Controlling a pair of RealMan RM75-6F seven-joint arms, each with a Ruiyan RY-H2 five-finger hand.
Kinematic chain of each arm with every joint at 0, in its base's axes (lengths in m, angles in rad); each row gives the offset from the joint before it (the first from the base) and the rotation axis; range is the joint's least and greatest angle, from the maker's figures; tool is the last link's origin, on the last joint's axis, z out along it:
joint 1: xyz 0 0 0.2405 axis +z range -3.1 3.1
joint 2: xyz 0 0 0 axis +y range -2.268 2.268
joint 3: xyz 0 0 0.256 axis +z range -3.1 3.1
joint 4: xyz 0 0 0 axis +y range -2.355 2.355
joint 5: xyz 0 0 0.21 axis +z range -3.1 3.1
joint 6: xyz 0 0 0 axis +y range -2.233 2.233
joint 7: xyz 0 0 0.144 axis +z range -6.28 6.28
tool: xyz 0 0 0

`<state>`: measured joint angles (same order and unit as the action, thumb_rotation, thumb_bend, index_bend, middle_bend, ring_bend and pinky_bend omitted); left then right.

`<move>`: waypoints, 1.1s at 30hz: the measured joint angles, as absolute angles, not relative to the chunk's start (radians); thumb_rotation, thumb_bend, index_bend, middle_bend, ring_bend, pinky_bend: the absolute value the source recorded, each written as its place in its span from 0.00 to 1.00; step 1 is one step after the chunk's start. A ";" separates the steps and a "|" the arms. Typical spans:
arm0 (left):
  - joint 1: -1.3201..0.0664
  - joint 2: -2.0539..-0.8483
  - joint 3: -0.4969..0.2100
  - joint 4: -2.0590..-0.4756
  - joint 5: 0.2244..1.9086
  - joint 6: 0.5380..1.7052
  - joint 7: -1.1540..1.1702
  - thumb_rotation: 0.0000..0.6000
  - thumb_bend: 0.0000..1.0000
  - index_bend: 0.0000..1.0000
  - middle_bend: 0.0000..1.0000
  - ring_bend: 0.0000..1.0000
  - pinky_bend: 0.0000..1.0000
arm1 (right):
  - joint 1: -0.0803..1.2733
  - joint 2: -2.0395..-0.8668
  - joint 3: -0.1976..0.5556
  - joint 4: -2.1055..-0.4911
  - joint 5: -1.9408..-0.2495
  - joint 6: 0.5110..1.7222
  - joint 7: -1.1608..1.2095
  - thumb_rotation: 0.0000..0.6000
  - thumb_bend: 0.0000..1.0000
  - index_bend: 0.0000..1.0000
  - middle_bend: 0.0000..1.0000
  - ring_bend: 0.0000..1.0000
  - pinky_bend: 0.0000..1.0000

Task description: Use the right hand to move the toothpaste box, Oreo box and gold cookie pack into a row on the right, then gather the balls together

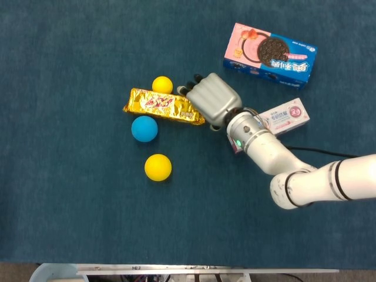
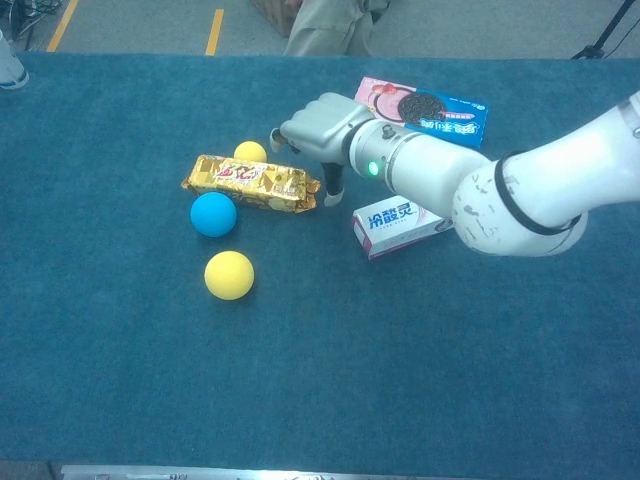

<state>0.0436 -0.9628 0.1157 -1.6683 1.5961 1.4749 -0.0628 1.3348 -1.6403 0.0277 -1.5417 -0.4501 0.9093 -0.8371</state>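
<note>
The gold cookie pack (image 1: 163, 106) (image 2: 250, 181) lies left of centre on the blue cloth. My right hand (image 1: 212, 100) (image 2: 320, 128) hovers at its right end, fingers bent downward and holding nothing; the thumb hangs just beside the pack's end. The toothpaste box (image 1: 285, 116) (image 2: 400, 222) lies partly under my forearm. The Oreo box (image 1: 270, 54) (image 2: 430, 108) is at the far right. A small yellow ball (image 1: 163, 84) (image 2: 250, 152) sits behind the pack, a blue ball (image 1: 144, 128) (image 2: 213, 214) in front of it, and a second yellow ball (image 1: 158, 167) (image 2: 229, 275) nearer me. No left hand shows.
A person's legs (image 2: 330, 25) stand beyond the table's far edge. A white bin rim (image 1: 56, 273) shows below the near edge. The cloth-covered table (image 1: 70, 217) stretches bare to the left and front.
</note>
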 measured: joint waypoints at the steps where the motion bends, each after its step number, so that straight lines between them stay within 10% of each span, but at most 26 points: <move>1: 0.044 -0.963 0.116 -1.668 1.597 1.475 -0.063 1.00 0.31 0.08 0.19 0.03 0.07 | 1.332 -1.642 0.027 -1.540 -0.439 0.906 -0.838 1.00 0.07 0.19 0.29 0.20 0.52; 33: 0.047 -0.934 0.145 -1.668 1.629 1.467 -0.112 1.00 0.31 0.08 0.20 0.03 0.07 | 1.366 -1.808 0.147 -1.442 -0.271 1.006 -0.936 1.00 0.07 0.19 0.31 0.24 0.60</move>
